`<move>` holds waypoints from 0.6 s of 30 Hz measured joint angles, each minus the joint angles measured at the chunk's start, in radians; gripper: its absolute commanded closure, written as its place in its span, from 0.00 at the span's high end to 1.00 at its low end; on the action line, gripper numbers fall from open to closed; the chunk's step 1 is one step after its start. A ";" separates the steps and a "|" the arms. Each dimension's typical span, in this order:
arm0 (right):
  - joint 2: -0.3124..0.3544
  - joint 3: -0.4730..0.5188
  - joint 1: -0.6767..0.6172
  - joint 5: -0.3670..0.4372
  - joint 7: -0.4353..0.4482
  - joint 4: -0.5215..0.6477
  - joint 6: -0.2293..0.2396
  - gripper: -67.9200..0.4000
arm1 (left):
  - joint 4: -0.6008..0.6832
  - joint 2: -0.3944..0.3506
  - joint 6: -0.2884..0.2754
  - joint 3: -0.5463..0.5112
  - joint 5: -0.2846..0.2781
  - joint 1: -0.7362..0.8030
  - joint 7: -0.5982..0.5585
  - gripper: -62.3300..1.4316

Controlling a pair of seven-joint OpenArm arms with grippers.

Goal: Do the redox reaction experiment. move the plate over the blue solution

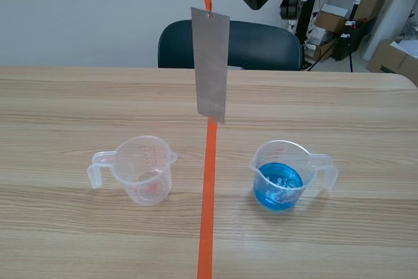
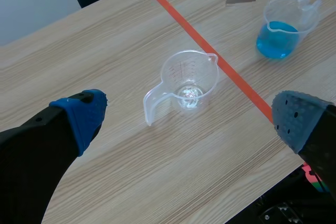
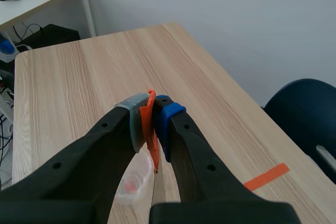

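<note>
Scene view: a flat, dull-grey metal plate [image 1: 211,66] hangs upright over the middle of the desk [image 1: 65,109], long axis vertical, lower end pointing down, left of the beaker of blue solution [image 1: 279,178]. The right wrist view shows the right gripper [image 3: 148,121] clamped on the plate's orange strip [image 3: 151,129]. The left gripper [image 2: 190,116] gapes wide above the near edge, with the empty beaker [image 2: 186,80] ahead of it

Clear measuring cup [image 1: 145,169], blue chair [image 1: 261,44]
</note>
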 measured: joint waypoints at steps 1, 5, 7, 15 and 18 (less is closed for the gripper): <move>0.021 0.003 0.000 0.014 0.000 0.000 0.000 0.01 | 0.000 0.000 0.000 0.000 0.000 -0.012 0.000 1.00; 0.112 0.009 0.000 0.076 0.041 0.000 0.000 0.01 | 0.000 0.000 -0.031 0.000 -0.001 -0.059 -0.002 1.00; 0.161 0.010 0.000 0.098 0.070 0.000 0.004 0.01 | 0.000 0.000 -0.045 0.002 -0.005 -0.079 0.000 1.00; 0.353 0.010 0.000 0.206 0.138 0.000 0.038 0.01 | 0.025 0.000 -0.044 0.090 0.002 -0.172 0.047 0.99; 0.430 0.010 0.000 0.231 0.182 0.000 0.038 0.01 | 0.027 0.000 -0.044 0.159 0.039 -0.227 0.053 0.99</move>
